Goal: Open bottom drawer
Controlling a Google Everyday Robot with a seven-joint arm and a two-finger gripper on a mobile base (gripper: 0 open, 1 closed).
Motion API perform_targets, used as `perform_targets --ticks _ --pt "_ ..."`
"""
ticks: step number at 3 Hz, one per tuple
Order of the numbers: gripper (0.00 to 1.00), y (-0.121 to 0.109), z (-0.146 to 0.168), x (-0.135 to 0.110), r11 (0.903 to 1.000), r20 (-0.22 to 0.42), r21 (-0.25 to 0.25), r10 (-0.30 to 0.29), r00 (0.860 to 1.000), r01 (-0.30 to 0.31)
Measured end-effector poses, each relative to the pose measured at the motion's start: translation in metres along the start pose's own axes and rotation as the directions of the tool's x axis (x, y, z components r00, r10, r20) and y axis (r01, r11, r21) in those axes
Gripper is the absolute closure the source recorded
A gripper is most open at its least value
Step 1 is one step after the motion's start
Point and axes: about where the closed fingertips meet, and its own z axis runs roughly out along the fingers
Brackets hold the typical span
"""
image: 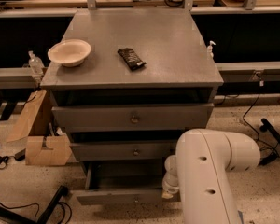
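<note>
I see the slim grey bottom drawer (116, 197) standing pulled out of the grey metal cabinet (168, 45), its box exposed. My gripper (170, 192) sits at the drawer front's right end, seemingly touching it; its grip I cannot tell.

From where I stand, the white arm (214, 171) fills the floor space in front of the cabinet's right half; the end effector (168, 193) sits low at the arm's left edge, against the right end of the bottom drawer (116, 197); that drawer stands pulled out with its box open from above, though the middle drawer (126, 150) overhangs the back part; the left part of its front is free to reach; further left a cardboard box (42, 146) stands near the cabinet, with a black stand leg (49, 206) and cables (2, 204) on the floor; on the table (177, 41) a bowl (69, 52) and a dark packet (131, 58) sit left of centre, leaving the right half open to pass over.
</note>
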Motion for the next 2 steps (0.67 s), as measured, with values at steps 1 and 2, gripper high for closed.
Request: perform_targets --ticks 1,2 --pt "0.76 0.0 0.0 0.0 1.0 0.0 0.0 0.0 1.0 0.0" --pt "0.52 0.0 0.0 0.0 1.0 0.0 0.0 0.0 1.0 0.0"
